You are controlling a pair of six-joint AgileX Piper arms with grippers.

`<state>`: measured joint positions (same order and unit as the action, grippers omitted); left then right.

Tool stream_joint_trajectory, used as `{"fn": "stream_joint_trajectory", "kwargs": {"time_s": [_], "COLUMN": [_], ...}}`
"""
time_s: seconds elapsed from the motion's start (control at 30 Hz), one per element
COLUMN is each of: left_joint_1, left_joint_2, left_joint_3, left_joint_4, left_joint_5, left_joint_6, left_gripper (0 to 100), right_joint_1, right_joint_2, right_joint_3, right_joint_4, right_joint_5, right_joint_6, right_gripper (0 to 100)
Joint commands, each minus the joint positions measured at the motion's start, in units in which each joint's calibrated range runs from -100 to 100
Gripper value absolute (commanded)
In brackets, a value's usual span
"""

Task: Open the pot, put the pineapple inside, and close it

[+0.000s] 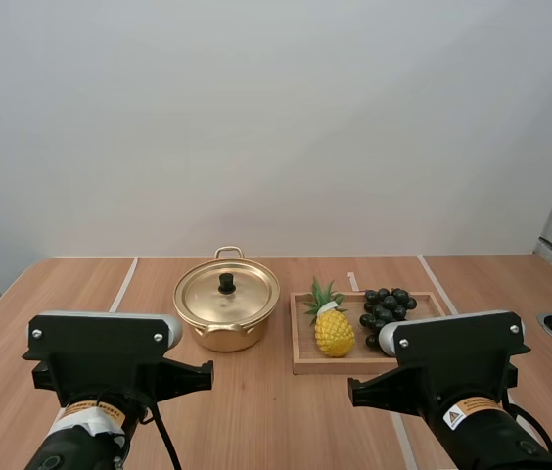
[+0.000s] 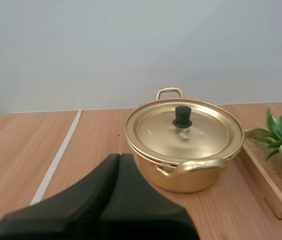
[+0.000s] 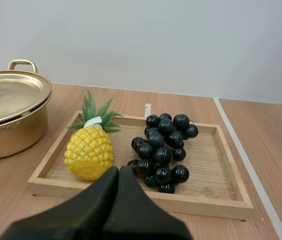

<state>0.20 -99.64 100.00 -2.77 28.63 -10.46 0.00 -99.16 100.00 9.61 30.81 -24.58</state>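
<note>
Fingers on left gripper point(image 2: 119, 159) and right gripper point(image 3: 117, 171) are pressed together, holding nothing. Pot point(image 2: 201, 182) sits ahead and to right of left gripper, lid point(image 2: 156, 132) on, knob point(image 2: 182, 116) upright at ctr. Left arm is nearer, and approach to knob is unobstructed. Pineapple point(image 3: 89, 152) lies in wooden tray point(image 3: 206, 205), just ahead of right gripper, offset twd pot. Its long axis runs away from fingers, crown at far end. Grapes point(image 3: 163, 150) lie just beside it on side away from pot, limiting clearance. Tray's near rim stands btwn fingers and fruit. Judgement: lid removal comes first.
</note>
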Motion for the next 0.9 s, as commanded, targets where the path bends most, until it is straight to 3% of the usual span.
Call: {"fn": "stream_joint_trajectory", "kwargs": {"time_s": [0.0,0.67,0.87], "left_joint_1": [-0.20,-0.20,-0.20], "left_joint_2": [-0.01,-0.01,-0.01], "left_joint_3": [0.00,0.00,0.00], "left_joint_4": [0.04,0.04,0.04], "left_joint_5": [-0.66,-0.66,-0.66], "left_joint_6": [-0.08,-0.08,-0.08], "left_gripper": [0,0,0], "right_joint_1": [0.08,0.08,0.08], "right_joint_2": [0.00,0.00,0.00], "right_joint_3": [0.00,0.00,0.00], "right_joint_4": [-0.06,-0.06,3.63], "right_joint_5": [-0.35,-0.35,-0.35], "right_joint_6": [-0.26,-0.26,-0.26], "right_gripper": [0,0,0]}}
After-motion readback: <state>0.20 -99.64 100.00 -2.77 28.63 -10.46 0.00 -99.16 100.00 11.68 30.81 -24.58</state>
